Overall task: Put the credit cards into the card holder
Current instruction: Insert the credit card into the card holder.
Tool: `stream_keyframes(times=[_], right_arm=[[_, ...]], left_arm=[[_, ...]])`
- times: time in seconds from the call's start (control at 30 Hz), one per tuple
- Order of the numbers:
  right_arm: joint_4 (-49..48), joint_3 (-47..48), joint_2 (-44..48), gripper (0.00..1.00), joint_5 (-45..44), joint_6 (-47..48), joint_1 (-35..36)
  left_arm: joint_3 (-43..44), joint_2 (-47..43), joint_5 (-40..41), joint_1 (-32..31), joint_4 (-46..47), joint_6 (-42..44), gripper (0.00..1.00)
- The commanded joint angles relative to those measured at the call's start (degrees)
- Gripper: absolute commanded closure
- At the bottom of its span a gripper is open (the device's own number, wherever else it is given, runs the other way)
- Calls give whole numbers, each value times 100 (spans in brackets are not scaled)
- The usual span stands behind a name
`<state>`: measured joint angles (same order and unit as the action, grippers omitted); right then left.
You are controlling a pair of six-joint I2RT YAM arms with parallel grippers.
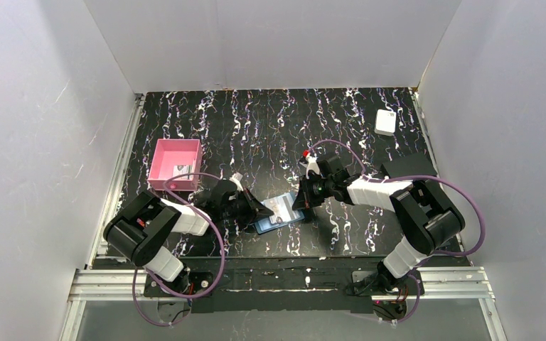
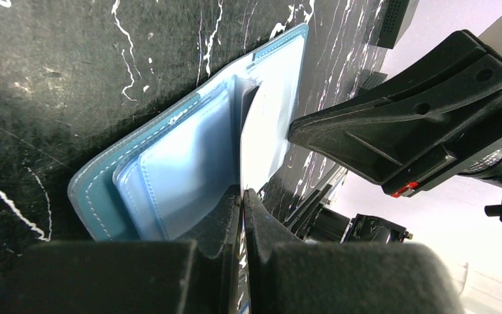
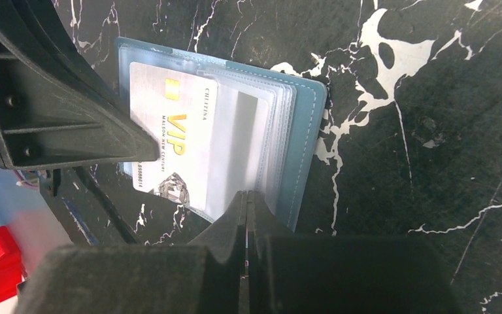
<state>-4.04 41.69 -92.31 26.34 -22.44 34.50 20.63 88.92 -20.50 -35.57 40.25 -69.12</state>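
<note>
The teal card holder (image 1: 281,212) lies open on the dark table between both grippers, its clear sleeves (image 3: 274,131) facing up. My left gripper (image 2: 243,193) is shut on the edge of a pale credit card (image 2: 258,144). The card's far end sits in a sleeve of the card holder (image 2: 170,163). In the right wrist view this VIP-printed credit card (image 3: 173,131) lies partly inside the sleeves, with the left fingers (image 3: 59,111) at its outer end. My right gripper (image 3: 248,195) is shut, pinching the edge of the sleeves at the card holder's (image 3: 304,131) side.
A pink tray (image 1: 158,170) stands at the left behind the left arm, with a pale card (image 1: 181,169) in it. A white box (image 1: 385,121) lies at the back right. A flat black rectangle (image 1: 407,167) sits by the right arm. White walls enclose the table.
</note>
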Motion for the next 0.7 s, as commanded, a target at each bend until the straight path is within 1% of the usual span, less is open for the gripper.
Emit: stream_keyframes(times=[0.0, 0.03, 0.17, 0.2, 0.23, 0.3, 0.4, 0.57, 0.67], right_arm=[[-67, -115, -84, 99, 107, -37, 39], [-58, -121, -70, 99, 102, -36, 39], [-22, -125, -16, 99, 100, -6, 39], [-12, -127, -4, 99, 95, 1, 39], [-10, -135, 4, 99, 91, 3, 39], [-16, -149, 22, 99, 91, 3, 39], [-29, -171, 44, 99, 99, -7, 39], [-22, -176, 78, 99, 91, 2, 39], [-62, -196, 57, 99, 111, -24, 39]], left_arm=[[99, -103, 266, -37, -414, 294, 98], [173, -148, 228, -37, -631, 362, 94], [539, -171, -68, -37, -1596, 597, 63], [641, -183, -103, -37, -1879, 684, 57], [744, -198, -118, -37, -2150, 779, 54], [932, -216, -128, -37, -2594, 957, 51], [1149, -236, -74, -37, -3141, 1061, 48], [1839, -342, 555, -114, -4672, 1366, 42], [2000, -312, 546, -139, -4821, 1392, 41]])
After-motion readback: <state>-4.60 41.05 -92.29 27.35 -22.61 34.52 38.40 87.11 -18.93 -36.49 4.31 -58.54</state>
